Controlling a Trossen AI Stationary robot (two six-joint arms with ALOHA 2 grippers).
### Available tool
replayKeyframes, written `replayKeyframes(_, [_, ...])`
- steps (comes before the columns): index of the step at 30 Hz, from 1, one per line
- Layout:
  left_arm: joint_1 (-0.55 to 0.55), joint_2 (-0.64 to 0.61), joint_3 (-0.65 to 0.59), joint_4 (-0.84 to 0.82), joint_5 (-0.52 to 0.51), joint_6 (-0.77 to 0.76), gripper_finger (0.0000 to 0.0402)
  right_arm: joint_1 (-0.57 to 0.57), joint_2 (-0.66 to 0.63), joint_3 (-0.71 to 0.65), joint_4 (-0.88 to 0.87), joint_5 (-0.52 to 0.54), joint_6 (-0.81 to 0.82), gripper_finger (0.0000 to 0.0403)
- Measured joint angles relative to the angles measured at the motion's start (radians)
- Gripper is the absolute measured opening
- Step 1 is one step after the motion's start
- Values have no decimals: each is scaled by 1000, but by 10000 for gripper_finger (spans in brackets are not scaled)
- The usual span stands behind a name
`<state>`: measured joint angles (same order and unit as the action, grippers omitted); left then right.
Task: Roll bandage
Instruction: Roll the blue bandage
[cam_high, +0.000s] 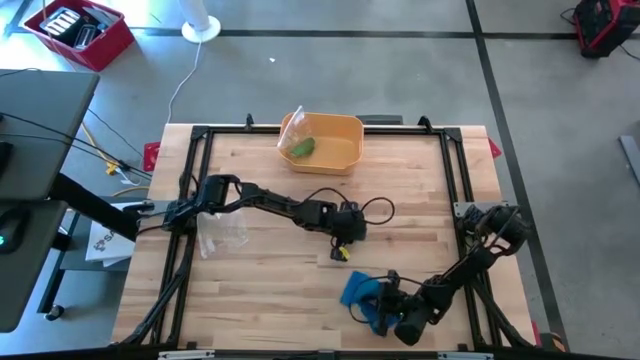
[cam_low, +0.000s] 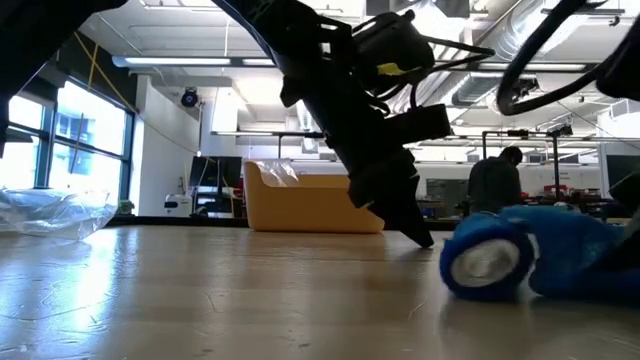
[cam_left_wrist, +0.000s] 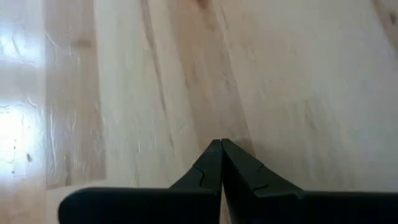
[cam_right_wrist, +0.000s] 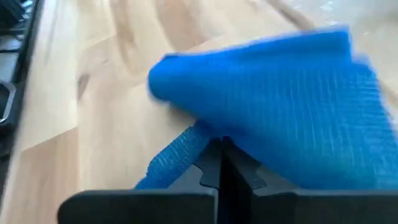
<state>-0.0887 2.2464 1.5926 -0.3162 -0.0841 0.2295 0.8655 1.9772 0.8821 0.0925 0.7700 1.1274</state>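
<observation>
- Near the front edge of the desk (cam_high: 260, 200), toward its right half, lies the blue bandage (cam_high: 360, 292): a partly wound roll with a loose, rumpled length trailing off it.
- The right gripper (cam_right_wrist: 222, 144) sits against that loose fabric, fingers clenched; whether any cloth is pinched between them I cannot tell. If none is, a pull would slide off and leave the tail slack.
- The roll rests on its curved side, so a nudge could send it rolling toward the desk's edge or unwind it further.
- The left gripper (cam_high: 341, 252), fingers clenched on nothing, points down at bare wood near the middle of the desk, apart from the roll; it cannot steady it from there.
- A crumpled clear plastic bag (cam_high: 222, 232) and yellow bin (cam_high: 322, 142) lie well clear.
</observation>
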Motion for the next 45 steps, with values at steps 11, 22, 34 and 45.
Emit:
replayKeyframes(11, [-161, -105, 3, 7, 133, -154, 0, -17, 1, 5, -9, 34, 17, 0])
replayKeyframes(22, [-222, 31, 7, 203, 127, -204, 0, -17, -1, 7, -14, 48, 26, 0])
replayKeyframes(34, [-148, 25, 11, 63, 147, -147, 0, 100, 0, 10, -40, -42, 137, 0])
replayKeyframes(45, [-116, 23, 11, -33, 111, 76, 0, 169, 6, 12, -78, -146, 180, 0])
